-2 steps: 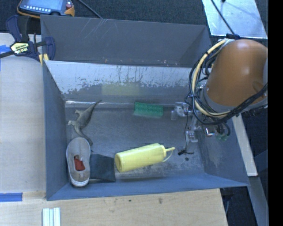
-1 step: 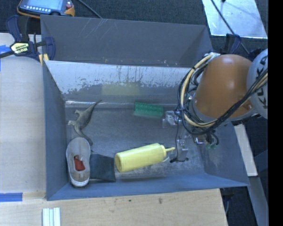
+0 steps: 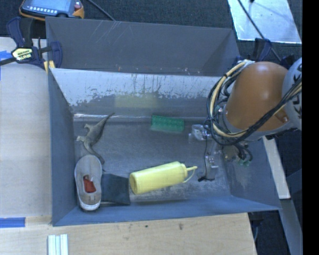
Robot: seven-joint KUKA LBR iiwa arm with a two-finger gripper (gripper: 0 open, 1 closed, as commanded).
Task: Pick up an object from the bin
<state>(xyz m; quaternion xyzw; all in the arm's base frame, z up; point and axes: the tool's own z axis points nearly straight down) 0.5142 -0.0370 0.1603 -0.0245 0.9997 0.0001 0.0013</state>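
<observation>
My gripper (image 3: 208,172) hangs low at the right side of the bin, its fingertips just right of the nozzle of a yellow squeeze bottle (image 3: 158,177). The bottle lies on its side along the front of the bin floor, nozzle pointing right. Nothing shows between the fingers, which look set a little apart. A green ridged block (image 3: 167,124) lies behind, near the back wall, to the upper left of the gripper.
At the front left lie a grey shoe with a red inside (image 3: 88,183) and a black pad (image 3: 115,189) beside it. A grey toy lizard-like figure (image 3: 93,134) lies at the left. The orange-domed wrist with cables overhangs the bin's right wall.
</observation>
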